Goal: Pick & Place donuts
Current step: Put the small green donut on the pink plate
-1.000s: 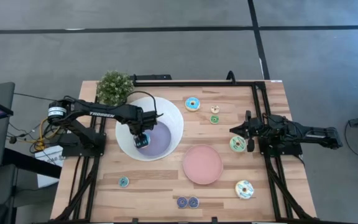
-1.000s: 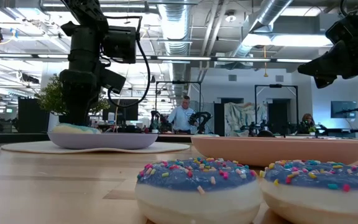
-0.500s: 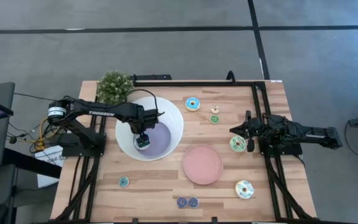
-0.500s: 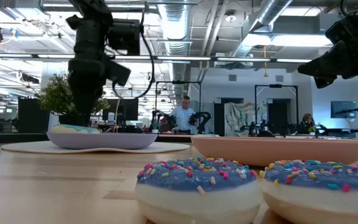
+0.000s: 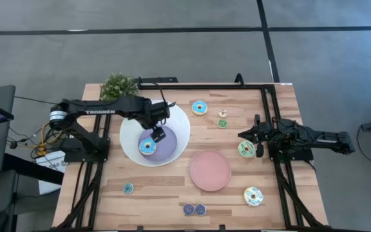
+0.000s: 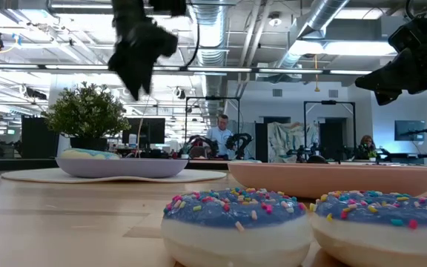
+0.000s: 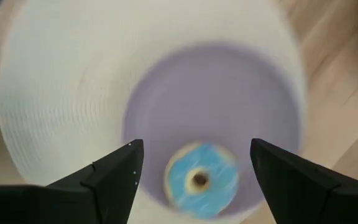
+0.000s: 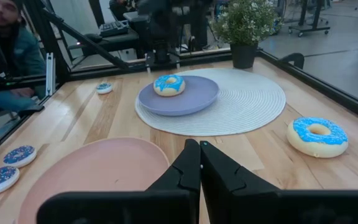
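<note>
Wooden table [image 5: 172, 187] on my feed: nearest me two purple-blue donuts [image 6: 236, 226], then the pink plate [image 5: 209, 170]. Right gripper [image 5: 242, 135] parked, fingers together. Left gripper [image 5: 158, 135] above the purple plate [image 5: 176, 116], fingers apart, empty; blue donut [image 5: 147, 146] sits on it, probably flat.

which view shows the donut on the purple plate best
The left wrist view: the blue donut lies unobstructed between the open left gripper. High view shows it small; right wrist view shows it farther off; low view shows barely its top above the plate's rim.
</note>
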### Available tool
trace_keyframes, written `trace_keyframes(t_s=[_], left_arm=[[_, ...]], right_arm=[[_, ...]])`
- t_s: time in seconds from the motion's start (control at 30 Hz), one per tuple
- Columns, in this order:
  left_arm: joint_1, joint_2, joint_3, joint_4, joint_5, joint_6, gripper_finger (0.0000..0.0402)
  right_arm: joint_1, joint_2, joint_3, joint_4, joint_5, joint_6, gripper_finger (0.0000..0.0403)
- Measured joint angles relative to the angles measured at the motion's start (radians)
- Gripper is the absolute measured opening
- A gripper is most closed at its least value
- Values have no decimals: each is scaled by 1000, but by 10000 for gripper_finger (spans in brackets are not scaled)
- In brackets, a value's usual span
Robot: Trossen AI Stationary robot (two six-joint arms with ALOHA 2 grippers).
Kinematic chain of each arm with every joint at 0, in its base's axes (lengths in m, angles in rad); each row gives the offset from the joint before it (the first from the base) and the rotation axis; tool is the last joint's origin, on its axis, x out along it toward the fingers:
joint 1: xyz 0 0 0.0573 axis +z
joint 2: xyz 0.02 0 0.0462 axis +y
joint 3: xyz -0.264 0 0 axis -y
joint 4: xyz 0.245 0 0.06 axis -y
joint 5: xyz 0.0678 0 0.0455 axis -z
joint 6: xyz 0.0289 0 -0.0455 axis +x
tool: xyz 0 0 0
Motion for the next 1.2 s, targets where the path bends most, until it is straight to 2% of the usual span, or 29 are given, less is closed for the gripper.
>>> trace_keyframes(t_s=[0.17,0.33,0.43,0.6,0.73,0.9,1.03,1.13,1.2], left_arm=[[-76,0,92,189,-75,-42,290],[-164,-1,103,414,-177,-44,290],[-194,-1,103,471,-187,-38,290],[-235,-1,103,503,-197,-137,274],[-281,20,102,504,-204,-113,217],[-326,68,102,525,-153,-24,111],[-336,127,102,580,-92,-34,23],[-342,173,102,661,-94,-59,9],[-351,204,101,697,-90,3,7]], right_arm=[[0,0,0,0,0,0,0],[0,0,0,0,0,0,0],[0,0,0,0,0,0,0],[0,0,0,0,0,0,0],[0,0,0,0,0,0,0],[0,0,-1,8,0,0,0],[0,3,-4,29,1,45,0],[0,12,-5,35,24,97,0],[0,11,-5,42,24,127,0]])
